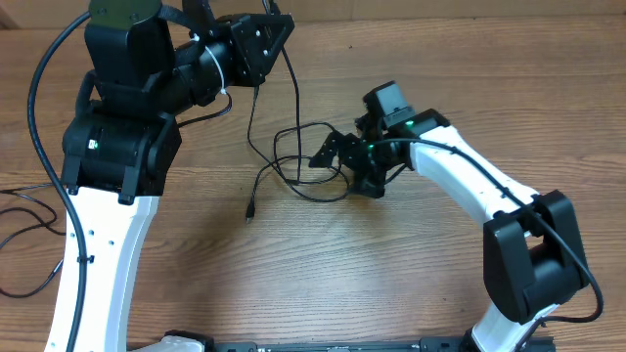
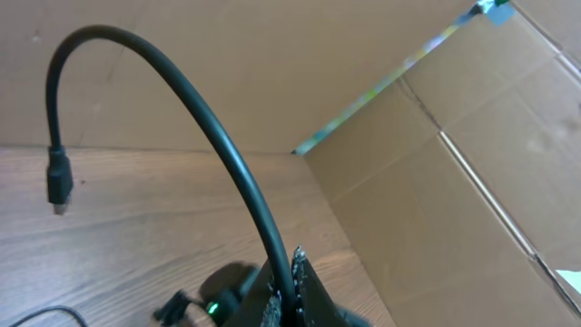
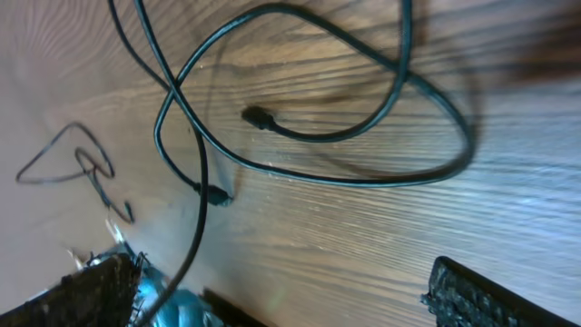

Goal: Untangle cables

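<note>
Thin black cables (image 1: 318, 198) lie in loose crossing loops on the wooden table, with one plug end (image 1: 248, 216) at the front left. My left gripper (image 1: 274, 29) is raised at the back and shut on a cable (image 2: 218, 145), which arcs up from the fingers (image 2: 300, 277) to a dangling plug (image 2: 59, 186). My right gripper (image 1: 342, 171) is open just above the tangle. In the right wrist view its fingertips (image 3: 100, 291) stand wide apart. Looped cables (image 3: 363, 180) and two plug ends (image 3: 254, 116) lie ahead, and one strand (image 3: 192, 236) runs beside the left finger.
Cardboard walls (image 2: 454, 182) close off the back of the table. Thicker black robot cables (image 1: 39, 108) hang along the left arm, and thin wires (image 1: 24, 210) lie at the table's left edge.
</note>
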Tool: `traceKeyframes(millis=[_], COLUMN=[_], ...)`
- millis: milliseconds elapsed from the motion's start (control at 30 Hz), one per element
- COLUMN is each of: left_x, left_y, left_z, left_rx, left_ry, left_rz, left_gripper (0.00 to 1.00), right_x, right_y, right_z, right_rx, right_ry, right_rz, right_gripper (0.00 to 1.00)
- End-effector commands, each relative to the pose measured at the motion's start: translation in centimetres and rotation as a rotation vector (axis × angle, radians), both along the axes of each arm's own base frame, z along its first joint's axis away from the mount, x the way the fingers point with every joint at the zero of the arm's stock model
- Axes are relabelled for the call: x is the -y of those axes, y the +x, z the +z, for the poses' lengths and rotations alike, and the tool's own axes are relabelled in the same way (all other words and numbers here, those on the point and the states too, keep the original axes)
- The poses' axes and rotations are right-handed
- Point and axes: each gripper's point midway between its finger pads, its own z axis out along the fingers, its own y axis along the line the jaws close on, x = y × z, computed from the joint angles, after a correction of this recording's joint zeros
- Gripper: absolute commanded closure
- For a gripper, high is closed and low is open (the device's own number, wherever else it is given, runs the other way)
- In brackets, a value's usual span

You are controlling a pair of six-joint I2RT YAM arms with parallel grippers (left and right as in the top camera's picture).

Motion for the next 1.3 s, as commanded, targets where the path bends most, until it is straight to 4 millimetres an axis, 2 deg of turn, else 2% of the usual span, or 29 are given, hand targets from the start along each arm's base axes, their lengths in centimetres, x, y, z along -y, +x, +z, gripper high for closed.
traceKeyframes(millis=[0,100,200,333,433,667,800,967,1267], left_x=[-0.3,-0.8,-0.9,-0.9,-0.9,-0.9,-0.9,-0.9,-1.0], left_y=[-0.7,-0.9,-1.3,-1.4,-1.4,-1.4,-1.4,-1.4,-1.2], left_z=[1.9,3.4,4.2,4.3,4.4,4.6,4.7,5.3,6.4], left_rx=[0.036,0.061,0.088,0.093,0.095,0.095,0.092,0.099,0.122], left_ry=[-0.043,-0.084,-0.09,-0.092,-0.094,-0.107,-0.111,-0.138,-0.174], left_rz=[-0.009,0.003,0.002,0.002,0.002,0.003,0.004,0.006,0.017], left_gripper=[0.96,0.96,0.96,0.96,0.96,0.96,0.96,0.96,0.96], right_x=[-0.3,-2.1,-3.7,-5.2,-5.7,-5.8,-6.0,-6.0,-7.5], right_y=[0.8,0.0,-1.6,-3.5,-4.2,-4.2,-3.6,-2.5,-1.2], right_z=[-0.1,1.0,2.7,5.2,6.1,6.2,6.3,5.8,6.3], right_rx=[-0.036,-0.064,-0.14,-0.235,-0.295,-0.389,-0.441,-0.513,-0.481], right_ry=[-0.029,0.065,0.197,0.357,0.404,0.395,0.388,0.347,0.366], right_rz=[-0.141,-0.089,-0.024,0.054,0.059,-0.021,-0.09,-0.235,-0.286], right_gripper=[0.0,0.02,0.07,0.18,0.23,0.36,0.28,0.27,0.44])
